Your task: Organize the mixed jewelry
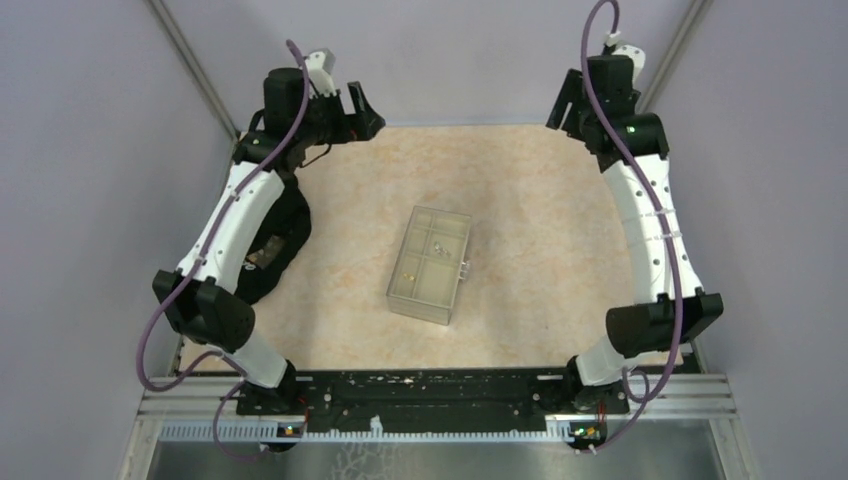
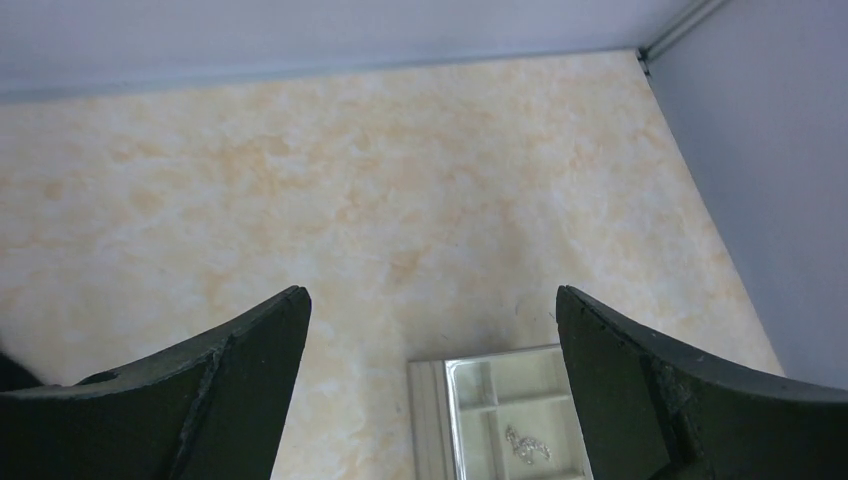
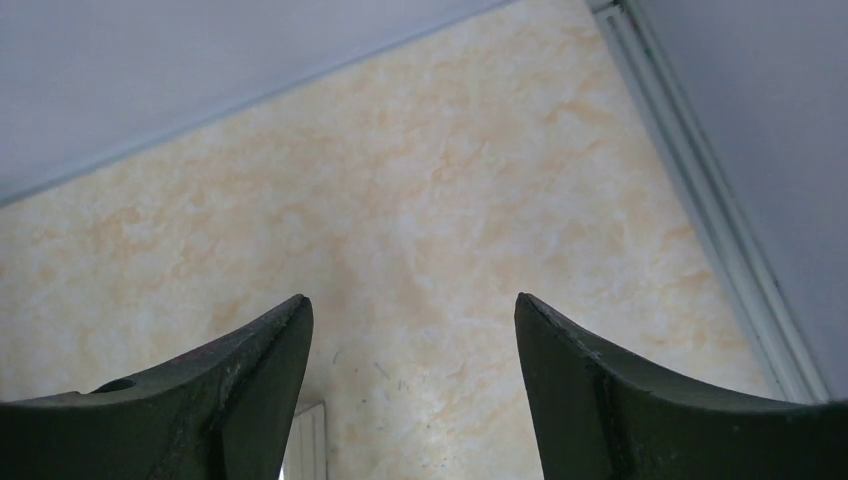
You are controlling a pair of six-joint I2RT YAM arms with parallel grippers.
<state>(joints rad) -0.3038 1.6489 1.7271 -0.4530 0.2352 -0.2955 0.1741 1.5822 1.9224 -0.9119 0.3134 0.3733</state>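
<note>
A clear compartmented plastic box (image 1: 432, 265) sits at the table's middle. Inside it lie a tiny silver piece (image 1: 437, 247) and a tiny gold piece (image 1: 407, 268). The left wrist view shows the box's corner (image 2: 470, 372) with a small silver chain piece (image 2: 527, 445) in one compartment. My left gripper (image 1: 365, 110) is open and empty, high over the far left of the table (image 2: 430, 292). My right gripper (image 1: 562, 105) is open and empty over the far right (image 3: 410, 298). The thin silver hoop is not in view.
A black fabric item (image 1: 275, 245) lies under my left arm at the table's left edge, with something small glinting on it. Grey walls enclose the beige table (image 1: 540, 220) on three sides. A sliver of the box (image 3: 308, 440) shows in the right wrist view.
</note>
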